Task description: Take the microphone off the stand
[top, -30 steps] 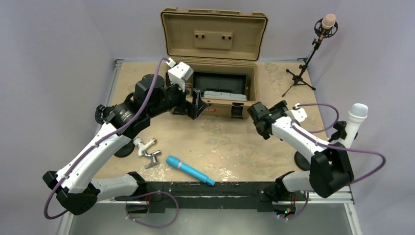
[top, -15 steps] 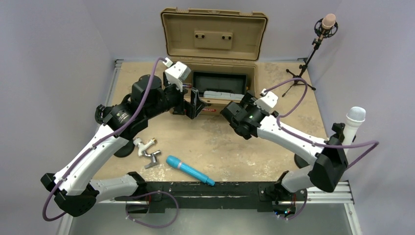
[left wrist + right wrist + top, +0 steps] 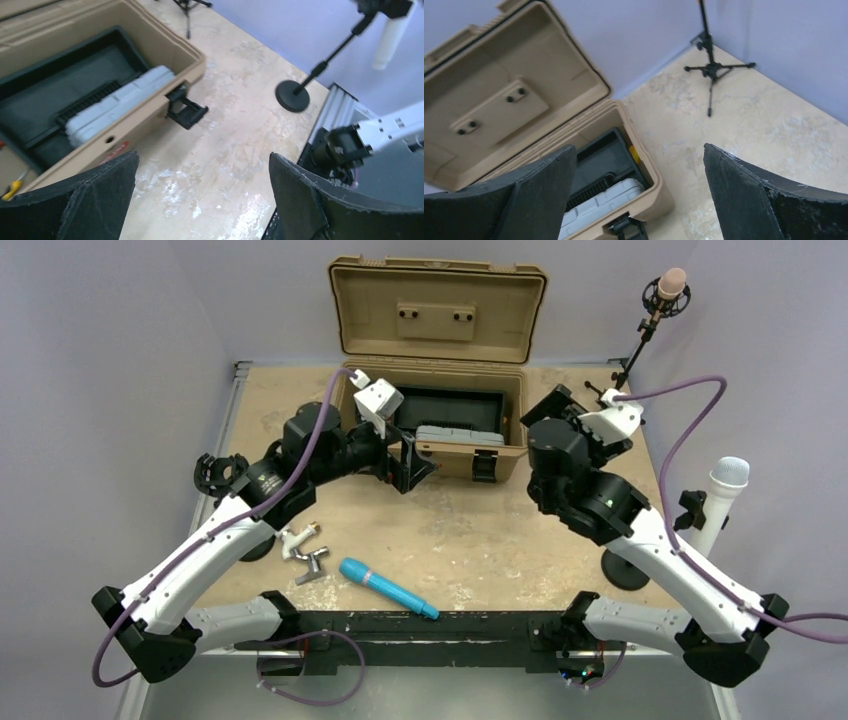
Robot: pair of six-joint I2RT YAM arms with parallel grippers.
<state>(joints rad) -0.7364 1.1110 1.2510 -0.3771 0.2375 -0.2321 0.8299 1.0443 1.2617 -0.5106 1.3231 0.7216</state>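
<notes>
A pink-headed microphone [image 3: 671, 284] sits in a shock mount on a black tripod stand [image 3: 613, 398] at the back right; only the stand's legs show in the right wrist view [image 3: 711, 68]. A white microphone [image 3: 726, 483] stands on a round-base stand [image 3: 627, 570] at the right edge, and shows in the left wrist view [image 3: 393, 33]. My right gripper [image 3: 568, 406] is open and empty, raised by the case's right end, a little left of the tripod. My left gripper [image 3: 411, 462] is open and empty in front of the case.
An open tan case [image 3: 437, 315] with a grey box inside [image 3: 458, 434] stands at the back centre. A blue microphone [image 3: 388, 588] lies near the front edge. A small metal tap lies at the front left.
My right arm has lifted and turned toward the back right. My left gripper has shifted slightly right and down.
</notes>
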